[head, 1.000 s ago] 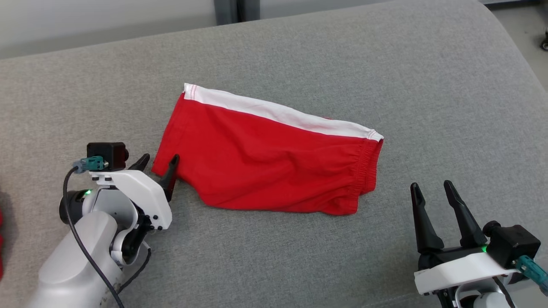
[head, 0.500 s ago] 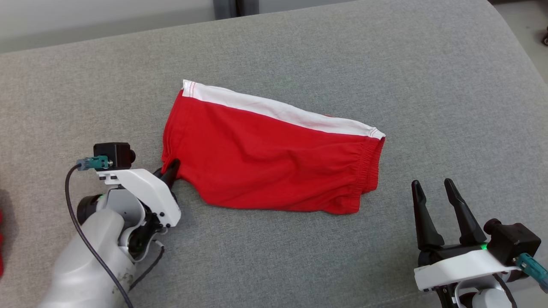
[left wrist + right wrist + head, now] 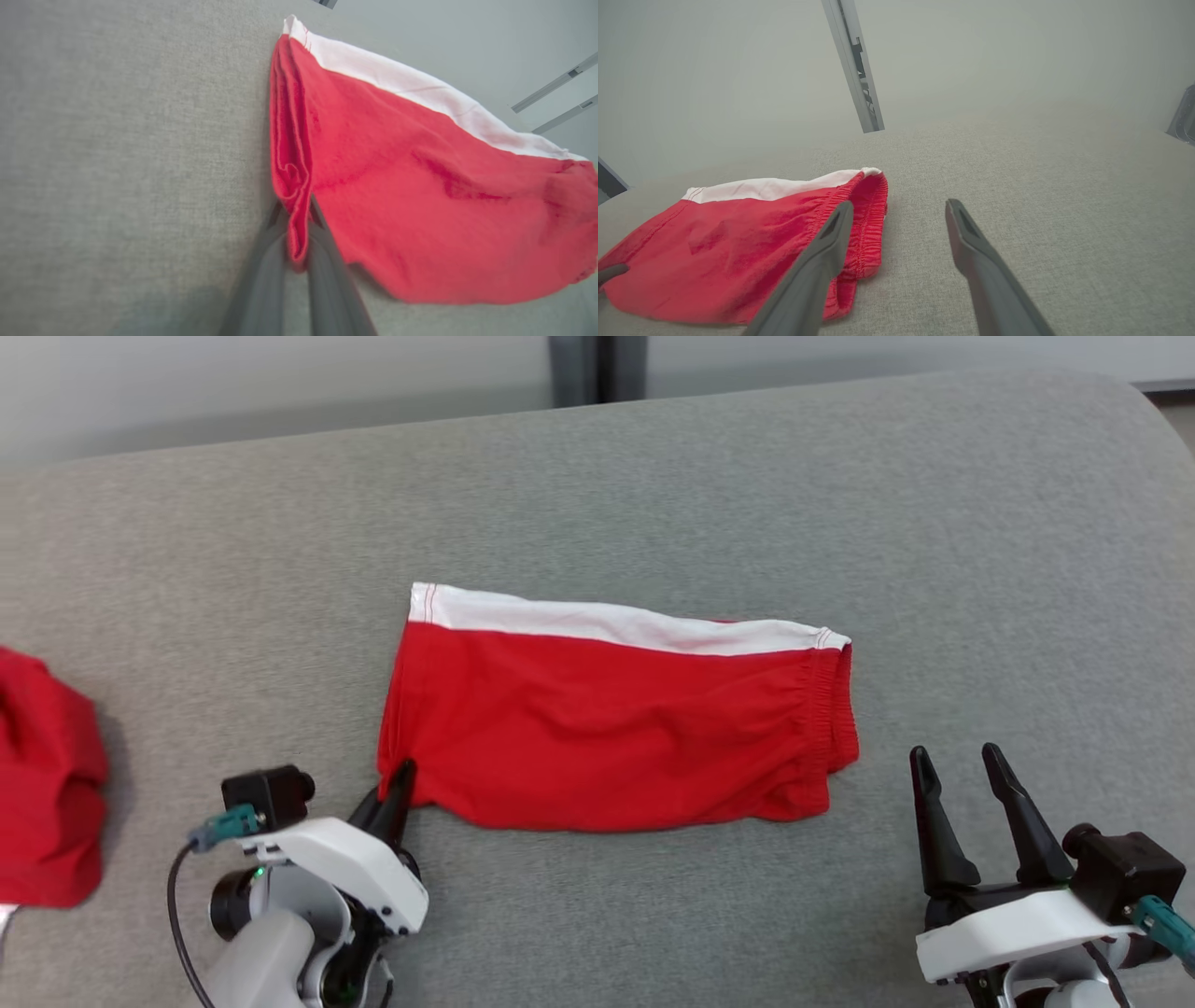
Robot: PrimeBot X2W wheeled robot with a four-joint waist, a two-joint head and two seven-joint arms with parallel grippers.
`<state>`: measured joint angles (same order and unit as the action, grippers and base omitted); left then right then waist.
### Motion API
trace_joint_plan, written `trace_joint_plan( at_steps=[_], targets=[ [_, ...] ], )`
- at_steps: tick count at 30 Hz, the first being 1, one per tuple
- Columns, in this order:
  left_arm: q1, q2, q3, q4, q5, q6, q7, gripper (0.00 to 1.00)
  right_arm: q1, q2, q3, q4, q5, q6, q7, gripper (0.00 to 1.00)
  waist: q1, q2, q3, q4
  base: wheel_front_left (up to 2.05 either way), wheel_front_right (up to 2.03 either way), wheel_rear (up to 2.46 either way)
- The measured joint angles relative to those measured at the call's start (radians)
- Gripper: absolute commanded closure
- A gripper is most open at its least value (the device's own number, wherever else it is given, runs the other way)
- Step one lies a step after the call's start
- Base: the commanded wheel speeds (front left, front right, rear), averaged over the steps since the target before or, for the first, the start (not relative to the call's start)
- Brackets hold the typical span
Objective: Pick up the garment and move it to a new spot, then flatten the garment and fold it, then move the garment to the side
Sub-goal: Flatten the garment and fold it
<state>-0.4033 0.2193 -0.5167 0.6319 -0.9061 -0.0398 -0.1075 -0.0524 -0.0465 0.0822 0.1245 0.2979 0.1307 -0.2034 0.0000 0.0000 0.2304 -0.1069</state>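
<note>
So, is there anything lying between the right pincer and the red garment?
Nothing visible does. Only bare grey cushion lies between the open right pincer and the gathered end of the garment. The left pincer is shut on the opposite corner.

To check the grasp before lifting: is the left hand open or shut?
Shut. In the left wrist view the left hand has both fingers pinching a corner edge of the red garment between them.

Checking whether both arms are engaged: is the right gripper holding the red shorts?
No, the right gripper is open and apart from the red shorts, over the grey surface.
</note>
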Motion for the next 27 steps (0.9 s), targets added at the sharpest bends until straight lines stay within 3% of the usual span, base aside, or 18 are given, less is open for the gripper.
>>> trace_joint_plan(
  at_steps=[11, 12, 20, 22, 27],
  targets=[
    [0.157, 0.013, -0.027, -0.210, -0.004, 0.096, 0.037, 1.00, 0.014, 0.001, -0.027, -0.042, -0.033, 0.000, 0.062, 0.00, 0.0000, 0.0000, -0.051, 0.105, 0.00, 0.00, 0.00],
    [0.164, 0.015, -0.027, -0.225, 0.005, 0.110, 0.030, 0.00, 0.017, 0.001, -0.027, -0.044, -0.034, 0.000, 0.063, 0.00, 0.0000, 0.0000, -0.055, 0.109, 0.00, 0.00, 0.00],
    [0.189, 0.049, 0.004, -0.322, 0.034, 0.176, -0.023, 0.00, 0.017, 0.001, -0.029, -0.048, -0.038, 0.000, 0.073, 0.00, 0.0000, 0.0000, -0.068, 0.115, 0.00, 0.00, 0.00],
    [0.191, 0.091, 0.015, -0.368, 0.096, 0.226, -0.069, 0.00, 0.017, 0.000, -0.036, -0.047, -0.044, 0.000, 0.074, 0.00, 0.0000, 0.0000, -0.074, 0.113, 0.00, 0.00, 0.00],
    [0.188, 0.149, 0.029, -0.447, 0.178, 0.295, -0.100, 0.00, 0.013, -0.007, -0.044, -0.038, -0.061, 0.000, 0.074, 0.00, 0.0000, 0.0000, -0.085, 0.108, 0.00, 0.00, 0.00]
  ],
)
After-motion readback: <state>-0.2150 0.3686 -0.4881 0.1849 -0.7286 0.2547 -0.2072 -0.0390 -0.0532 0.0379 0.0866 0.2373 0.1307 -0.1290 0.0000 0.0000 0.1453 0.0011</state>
